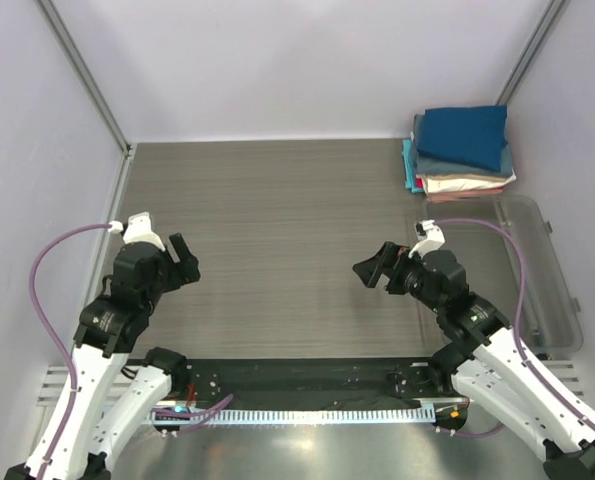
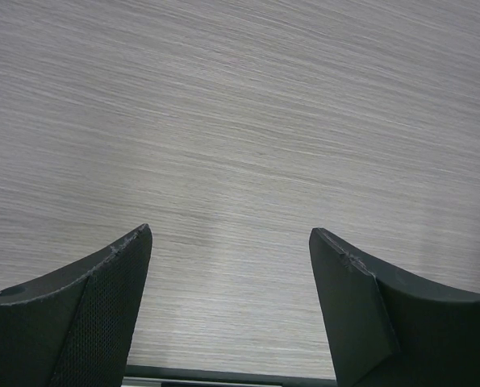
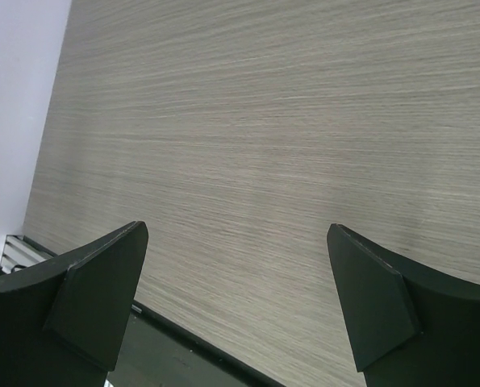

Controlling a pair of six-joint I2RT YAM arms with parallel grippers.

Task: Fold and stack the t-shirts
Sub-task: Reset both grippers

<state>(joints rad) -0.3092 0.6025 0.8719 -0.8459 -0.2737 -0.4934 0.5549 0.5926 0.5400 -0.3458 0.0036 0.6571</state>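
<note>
A stack of folded t-shirts (image 1: 461, 152) sits at the far right corner of the table. The royal-blue tee (image 1: 465, 135) lies folded on top, over slate-blue, teal, pink and cream ones. My left gripper (image 1: 182, 263) is open and empty above the table's left side; in the left wrist view (image 2: 230, 242) only bare tabletop shows between its fingers. My right gripper (image 1: 375, 268) is open and empty right of centre, well short of the stack; the right wrist view (image 3: 235, 234) shows only tabletop between its fingers.
A clear plastic bin (image 1: 537, 270) stands along the right edge, just in front of the stack. Grey walls (image 1: 277, 60) close in the table at back and sides. A black strip and rail (image 1: 307, 385) run along the near edge between the arm bases.
</note>
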